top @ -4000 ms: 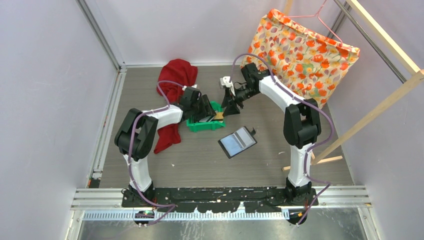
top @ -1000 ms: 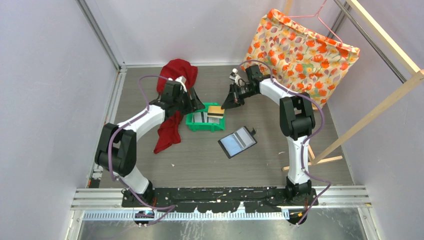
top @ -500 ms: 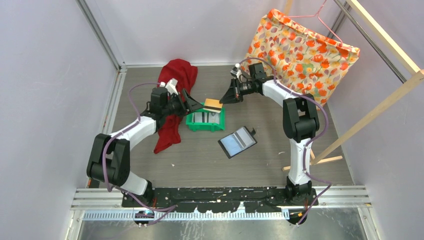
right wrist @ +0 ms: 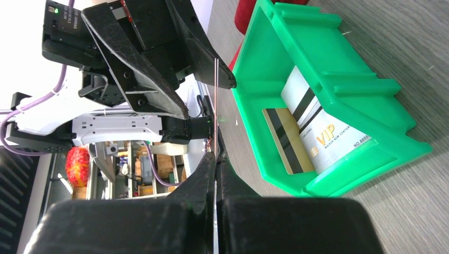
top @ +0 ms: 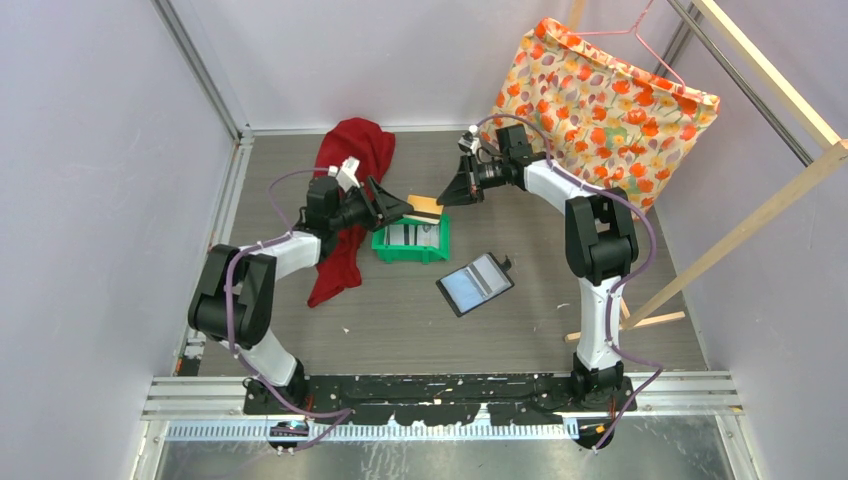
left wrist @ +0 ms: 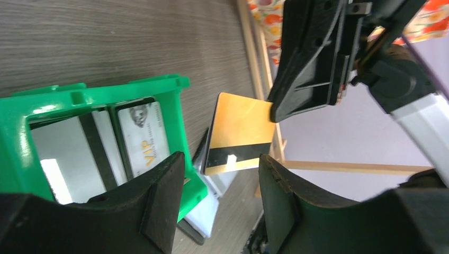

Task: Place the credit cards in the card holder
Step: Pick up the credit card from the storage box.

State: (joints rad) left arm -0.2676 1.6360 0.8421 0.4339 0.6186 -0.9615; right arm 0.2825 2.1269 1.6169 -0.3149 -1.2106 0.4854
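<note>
Credit cards: one yellow-orange card point(left wrist: 241, 132) is pinched by its edge in the right gripper point(left wrist: 272, 110), held in the air over the green bin point(left wrist: 174, 82). A VIP card point(left wrist: 144, 137) and a grey card point(left wrist: 58, 148) lie in the bin.

Left gripper point(left wrist: 219, 180) has its jaws apart and lined up on the card's free end. It looks like a handover, but depth is hard to read.

To do it well, close the left on the flat faces, clear of the right's tips, and release the right only after.

Card holder point(top: 475, 284) lies open on the grey wood-grain table point(top: 400, 330), near the bin, towards the arm bases.

Around it are a red cloth point(top: 355, 150), a floral bag point(top: 600, 110), a wooden rail point(top: 760, 215) and pale walls.
</note>
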